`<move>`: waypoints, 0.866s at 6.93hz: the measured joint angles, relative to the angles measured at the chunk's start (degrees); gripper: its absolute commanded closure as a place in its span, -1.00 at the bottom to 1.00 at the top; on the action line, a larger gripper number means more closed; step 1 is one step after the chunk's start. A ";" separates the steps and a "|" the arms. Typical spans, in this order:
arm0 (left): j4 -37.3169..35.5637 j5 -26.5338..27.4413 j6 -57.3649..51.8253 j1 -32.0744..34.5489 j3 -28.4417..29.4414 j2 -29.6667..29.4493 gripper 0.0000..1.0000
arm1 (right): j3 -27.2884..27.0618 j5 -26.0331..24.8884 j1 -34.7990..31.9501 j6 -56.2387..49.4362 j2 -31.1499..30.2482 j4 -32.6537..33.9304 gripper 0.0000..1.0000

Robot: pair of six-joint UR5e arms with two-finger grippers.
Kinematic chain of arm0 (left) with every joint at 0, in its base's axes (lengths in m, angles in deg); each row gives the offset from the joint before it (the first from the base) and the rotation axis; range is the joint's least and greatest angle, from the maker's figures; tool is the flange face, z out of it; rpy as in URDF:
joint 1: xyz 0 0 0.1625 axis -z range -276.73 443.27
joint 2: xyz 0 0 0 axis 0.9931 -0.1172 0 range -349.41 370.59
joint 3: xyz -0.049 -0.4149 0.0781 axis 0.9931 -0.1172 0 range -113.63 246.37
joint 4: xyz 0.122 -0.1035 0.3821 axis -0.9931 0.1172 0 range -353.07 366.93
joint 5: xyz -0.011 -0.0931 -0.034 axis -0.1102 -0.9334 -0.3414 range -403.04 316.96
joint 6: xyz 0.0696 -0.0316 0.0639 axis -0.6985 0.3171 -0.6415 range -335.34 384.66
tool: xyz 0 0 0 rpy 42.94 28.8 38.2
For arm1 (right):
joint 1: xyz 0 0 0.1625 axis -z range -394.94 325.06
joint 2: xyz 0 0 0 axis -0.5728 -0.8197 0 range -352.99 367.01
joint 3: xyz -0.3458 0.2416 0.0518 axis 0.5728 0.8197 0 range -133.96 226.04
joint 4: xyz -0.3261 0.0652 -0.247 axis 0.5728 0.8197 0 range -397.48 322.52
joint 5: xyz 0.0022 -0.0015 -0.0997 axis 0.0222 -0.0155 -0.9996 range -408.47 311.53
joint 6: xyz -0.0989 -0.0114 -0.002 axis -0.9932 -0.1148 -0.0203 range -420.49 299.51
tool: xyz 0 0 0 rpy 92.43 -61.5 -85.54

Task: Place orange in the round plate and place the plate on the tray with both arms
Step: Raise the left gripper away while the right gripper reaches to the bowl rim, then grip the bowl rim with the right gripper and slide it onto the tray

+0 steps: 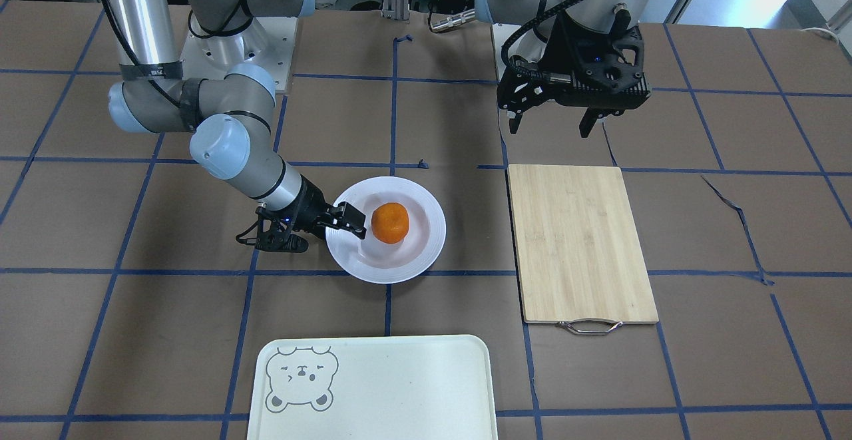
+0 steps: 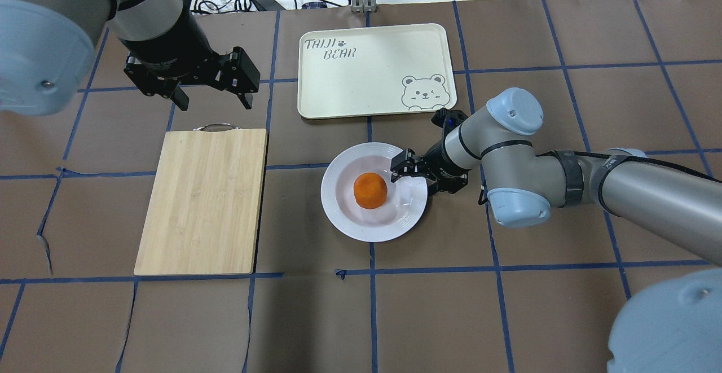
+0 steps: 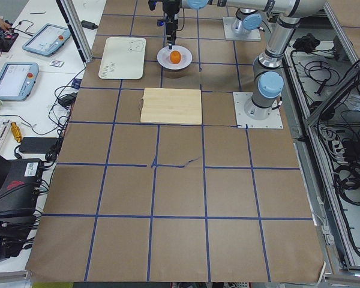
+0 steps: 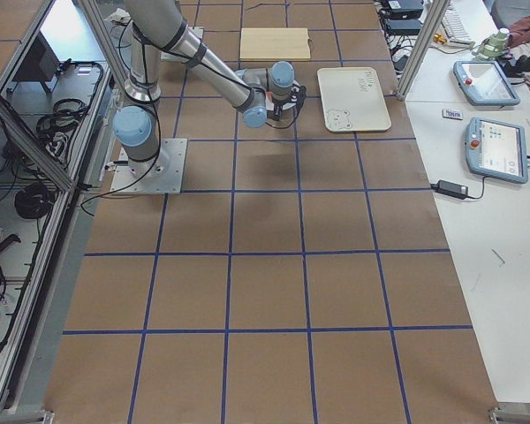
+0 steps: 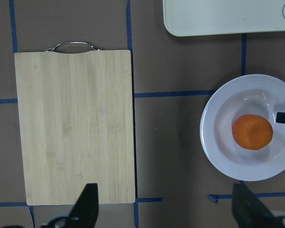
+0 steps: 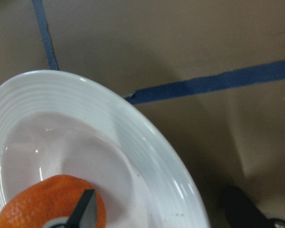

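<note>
The orange (image 2: 370,190) lies in the sunken centre of the round white plate (image 2: 338,215), which rests on the brown table between the tray and the robot. My right gripper (image 2: 417,176) is low at the plate's right edge and open. In the right wrist view one of its fingers (image 6: 83,209) stands inside the plate against the orange (image 6: 42,204), and the other is outside the rim (image 6: 133,137). The cream tray (image 2: 372,68) with the bear drawing lies beyond the plate. My left gripper (image 2: 211,99) hangs open and holds nothing, high above the table near the board's plate-side edge.
A bamboo cutting board (image 2: 203,198) with a metal handle lies left of the plate in the overhead view. The brown mat is gridded with blue tape. Cables and tablets sit off the table's far edge.
</note>
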 measured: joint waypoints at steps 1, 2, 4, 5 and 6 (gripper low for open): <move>-0.03 0.03 0.01 -0.12 -0.14 0.14 -1.00 | -0.82 -0.05 -0.14 0.85 -0.10 0.27 -0.01; -0.04 0.04 0.02 -0.23 -0.18 0.22 -1.00 | -1.28 -0.06 -0.30 1.33 -0.25 0.38 0.48; -0.04 -0.06 0.02 -0.44 -0.21 0.27 -1.00 | -1.18 0.09 -1.78 2.01 -0.46 0.77 0.86; -0.05 -0.10 0.02 -0.48 -0.21 0.27 -1.00 | -0.92 0.17 -2.70 2.92 -0.50 1.31 1.00; -0.04 -0.12 0.02 -0.50 -0.22 0.27 -1.00 | -0.80 0.36 -3.15 3.70 -0.54 1.63 1.00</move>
